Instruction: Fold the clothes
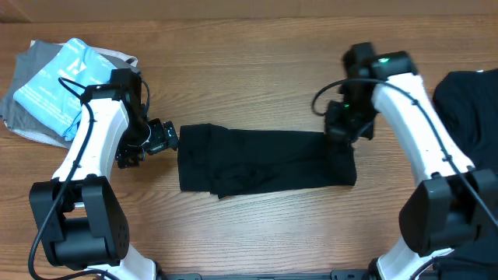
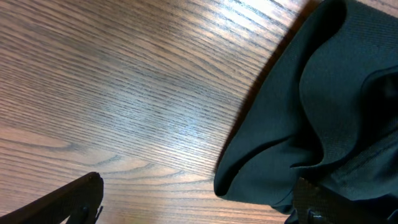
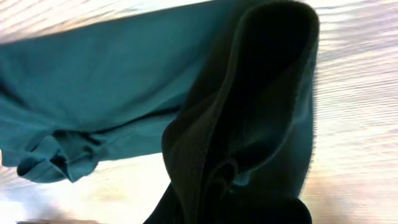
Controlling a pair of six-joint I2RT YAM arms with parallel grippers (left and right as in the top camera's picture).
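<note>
Mid-fold. T-shirt lies as a long strip on the desk. My right gripper pinches its right end; left gripper gapes empty beside its left end. Next, I judge: release right end, then grip it again.

Your right gripper: from overhead, jaws hidden under own wrist. Right wrist view: bunched fold of T-shirt rises to lens, covers fingers. Left fingers: only tips show, rest cut by bottom edge. Black pile: cut by right edge, garment count untellable. Table: blurred in right wrist view.
</note>
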